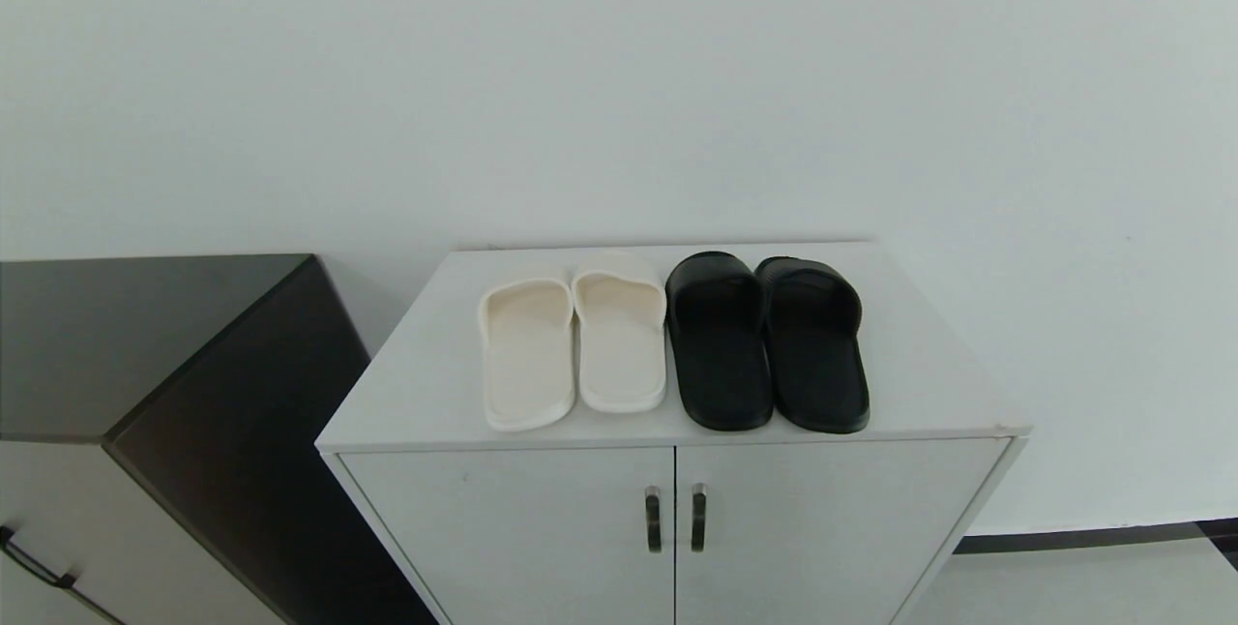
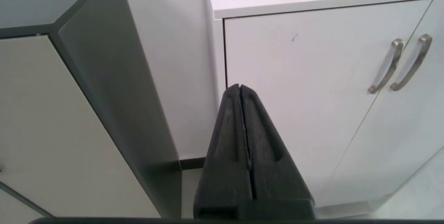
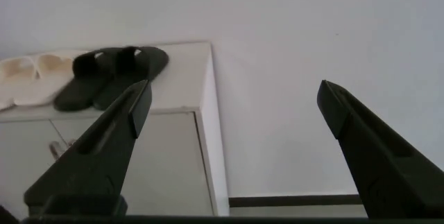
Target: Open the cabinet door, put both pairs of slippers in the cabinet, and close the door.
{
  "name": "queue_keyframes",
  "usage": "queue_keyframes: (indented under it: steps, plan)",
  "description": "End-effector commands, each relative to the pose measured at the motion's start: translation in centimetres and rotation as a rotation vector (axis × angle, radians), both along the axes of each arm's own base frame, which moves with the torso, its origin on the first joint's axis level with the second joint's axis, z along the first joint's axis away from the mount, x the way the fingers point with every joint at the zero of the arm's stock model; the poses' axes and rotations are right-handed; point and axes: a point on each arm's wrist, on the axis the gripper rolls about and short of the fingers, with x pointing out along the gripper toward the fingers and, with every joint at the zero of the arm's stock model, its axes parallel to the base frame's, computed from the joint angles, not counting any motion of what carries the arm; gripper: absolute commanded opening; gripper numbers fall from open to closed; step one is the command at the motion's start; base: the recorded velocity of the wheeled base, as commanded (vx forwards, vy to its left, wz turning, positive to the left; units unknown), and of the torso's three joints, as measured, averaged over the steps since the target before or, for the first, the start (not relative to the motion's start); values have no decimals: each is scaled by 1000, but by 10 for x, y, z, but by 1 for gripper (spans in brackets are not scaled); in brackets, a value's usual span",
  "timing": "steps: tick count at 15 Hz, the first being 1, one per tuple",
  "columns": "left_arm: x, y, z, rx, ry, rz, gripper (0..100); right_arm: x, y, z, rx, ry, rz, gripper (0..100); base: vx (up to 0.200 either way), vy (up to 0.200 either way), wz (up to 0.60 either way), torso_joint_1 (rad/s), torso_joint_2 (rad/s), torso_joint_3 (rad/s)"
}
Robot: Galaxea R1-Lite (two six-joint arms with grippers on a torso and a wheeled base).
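The white cabinet [image 1: 503,538] stands with both doors shut, its two handles [image 1: 654,519] side by side at the middle. On its top the cream slippers [image 1: 619,354] lie just beside the black slippers [image 1: 721,354], on their left. The left pincer [image 2: 240,96] is pressed together, low before the cabinet's left corner; the right pincer [image 3: 232,89] is spread wide apart

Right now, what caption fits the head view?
White slippers and black slippers side by side atop a closed white cabinet.
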Motion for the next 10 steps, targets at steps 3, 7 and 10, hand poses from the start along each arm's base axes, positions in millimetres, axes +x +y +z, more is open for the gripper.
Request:
queue_keyframes:
  steps: [3,7,10]
  plan:
    - [0,0,0,-1,2,8,0,134,33,53,92,278,240,100,0,0,0,0,0,0]
    - [0,0,0,-1,2,8,0,182,103,58,89,366,395,100,0,0,0,0,0,0]
    - [0,0,0,-1,2,6,0,207,150,58,77,404,426,100,0,0,0,0,0,0]
